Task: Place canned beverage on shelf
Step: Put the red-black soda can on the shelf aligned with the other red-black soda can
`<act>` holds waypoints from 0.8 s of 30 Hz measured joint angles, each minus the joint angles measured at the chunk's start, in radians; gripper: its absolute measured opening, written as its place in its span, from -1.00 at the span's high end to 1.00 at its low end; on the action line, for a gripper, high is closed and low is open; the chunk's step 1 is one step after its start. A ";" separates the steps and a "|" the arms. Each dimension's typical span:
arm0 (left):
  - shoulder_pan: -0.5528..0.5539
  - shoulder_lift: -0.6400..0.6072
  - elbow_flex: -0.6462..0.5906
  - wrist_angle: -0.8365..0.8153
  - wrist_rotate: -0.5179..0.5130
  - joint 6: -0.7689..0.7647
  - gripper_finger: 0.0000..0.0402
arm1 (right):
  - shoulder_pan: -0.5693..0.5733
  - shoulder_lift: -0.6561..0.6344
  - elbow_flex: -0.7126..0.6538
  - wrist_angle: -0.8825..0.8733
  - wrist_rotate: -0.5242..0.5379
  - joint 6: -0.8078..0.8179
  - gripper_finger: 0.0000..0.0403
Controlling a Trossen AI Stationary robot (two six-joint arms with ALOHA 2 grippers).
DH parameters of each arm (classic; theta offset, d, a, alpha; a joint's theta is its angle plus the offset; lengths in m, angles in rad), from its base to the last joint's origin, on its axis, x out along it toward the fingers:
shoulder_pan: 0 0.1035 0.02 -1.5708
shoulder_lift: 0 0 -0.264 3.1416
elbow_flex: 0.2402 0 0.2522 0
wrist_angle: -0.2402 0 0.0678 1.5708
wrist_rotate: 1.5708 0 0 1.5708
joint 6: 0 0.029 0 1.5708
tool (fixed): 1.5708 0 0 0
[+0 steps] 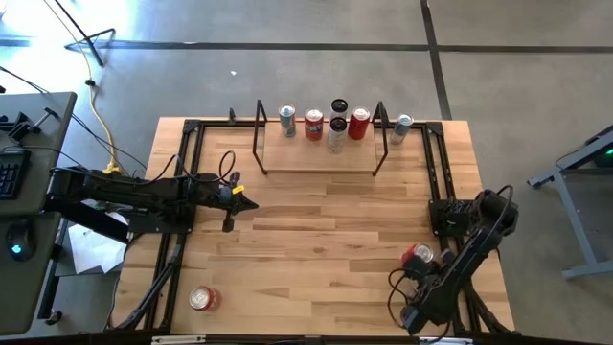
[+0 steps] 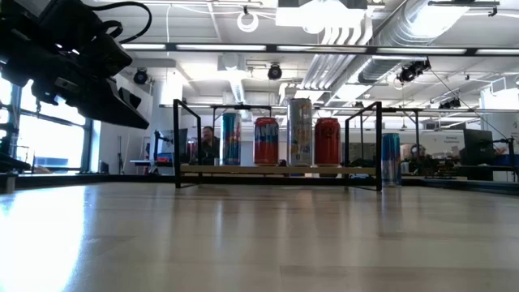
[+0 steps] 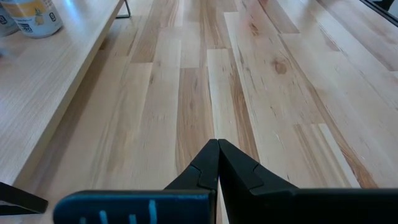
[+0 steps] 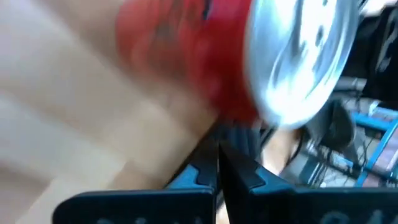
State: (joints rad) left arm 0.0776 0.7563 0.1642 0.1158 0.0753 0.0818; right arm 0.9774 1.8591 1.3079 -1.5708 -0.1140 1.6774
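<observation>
A red can [image 1: 418, 255] is on the table near its right near corner; it fills the right wrist view [image 4: 205, 56], blurred, silver end [image 4: 305, 56] toward the camera. My right gripper [image 1: 424, 272] is shut just beside it [image 4: 217, 149]. My left gripper [image 1: 247, 202] is shut and empty above the table's left middle [image 3: 217, 144]. The shelf [image 1: 316, 161], a light-wood plank with black rod frames, stands at the far middle [image 2: 276, 169] and bears several upright cans [image 2: 266, 140]. My right gripper's shut fingertips [image 4: 231, 163] stand close against the red can's side [image 4: 224, 109]. Blur hides the spot, so I cannot tell whether they touch it.
Another red can [image 1: 202, 299] lies near the table's near left corner. A blue-silver can [image 1: 402, 127] stands on the table just right of the shelf. Black frame rails [image 1: 182, 172] run along the left and right sides. Bare tabletop [image 1: 326, 230] lies between the arms.
</observation>
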 joint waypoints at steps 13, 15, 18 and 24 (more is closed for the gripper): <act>0.000 0.000 0.000 0.000 0.000 0.000 1.00 | -0.075 0.000 -0.082 0.031 0.423 0.004 1.00; 0.000 0.000 0.000 0.000 0.000 0.000 1.00 | -0.097 0.000 -0.082 0.032 0.461 -0.016 1.00; 0.000 0.000 0.000 0.000 0.000 0.000 1.00 | -0.130 0.000 -0.082 0.031 0.502 -0.062 1.00; 0.000 0.000 0.000 0.000 0.000 0.000 1.00 | -0.163 -0.020 -0.036 0.031 0.462 -0.165 1.00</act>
State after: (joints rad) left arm 0.0776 0.7563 0.1642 0.1162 0.0753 0.0822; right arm 0.8141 1.8394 1.2722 -1.5394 0.3481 1.5123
